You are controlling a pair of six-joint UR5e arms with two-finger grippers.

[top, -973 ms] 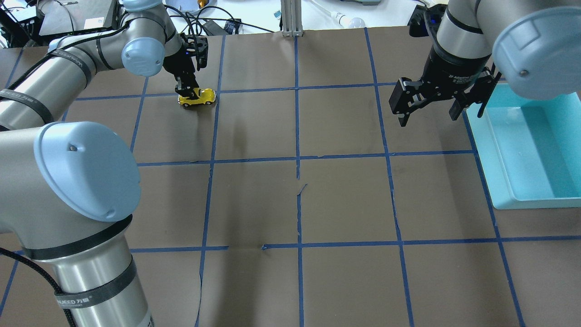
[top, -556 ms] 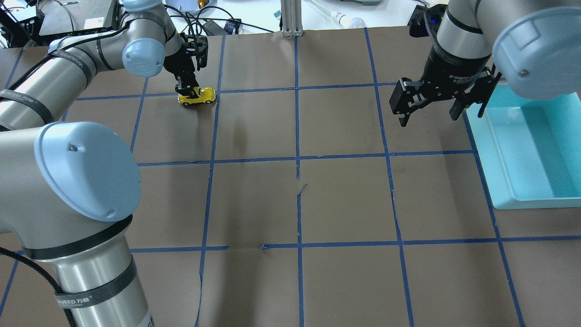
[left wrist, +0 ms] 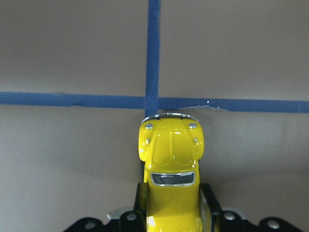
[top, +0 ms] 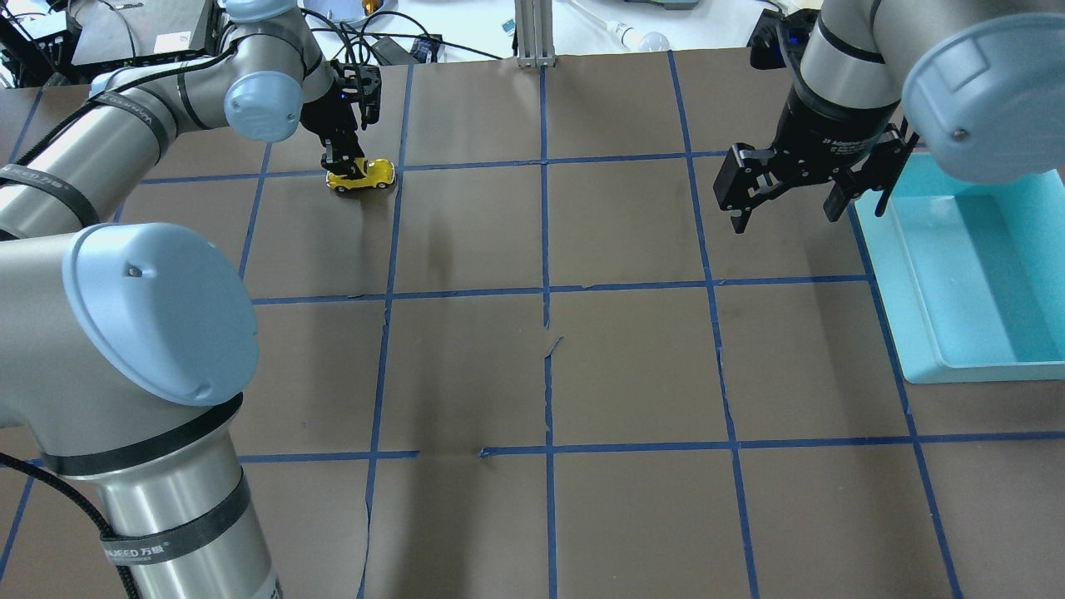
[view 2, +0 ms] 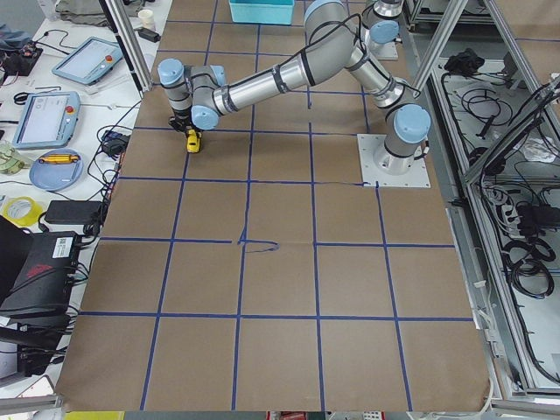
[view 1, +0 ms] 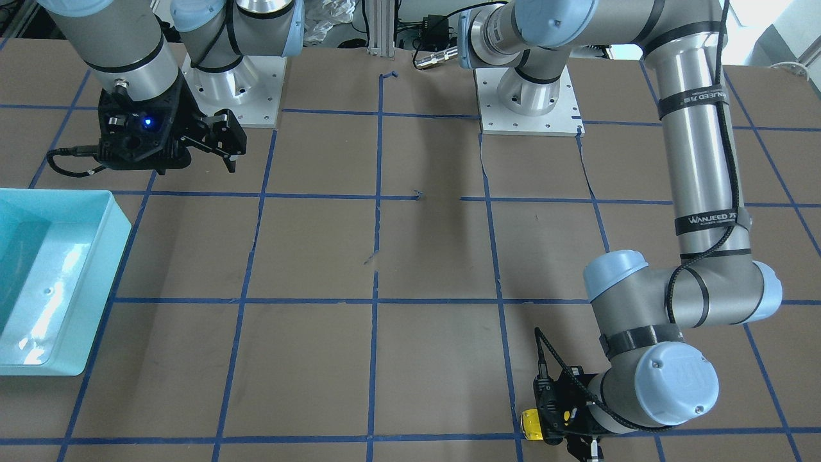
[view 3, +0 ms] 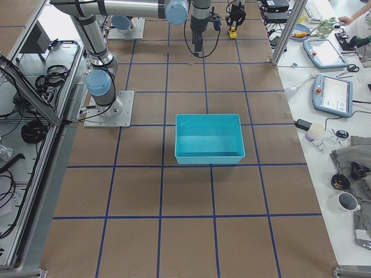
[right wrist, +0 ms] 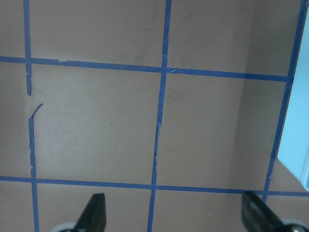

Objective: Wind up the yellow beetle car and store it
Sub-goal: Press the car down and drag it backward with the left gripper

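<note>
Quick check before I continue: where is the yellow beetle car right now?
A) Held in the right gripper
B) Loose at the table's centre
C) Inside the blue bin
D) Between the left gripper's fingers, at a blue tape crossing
D: the left wrist view shows the yellow beetle car clamped between the left gripper's fingers at a tape crossing, while the right gripper hangs open and empty beside the blue bin, which holds nothing.

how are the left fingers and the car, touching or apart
Touching. The left wrist view shows both fingers pressed against the car, no gap.
</note>
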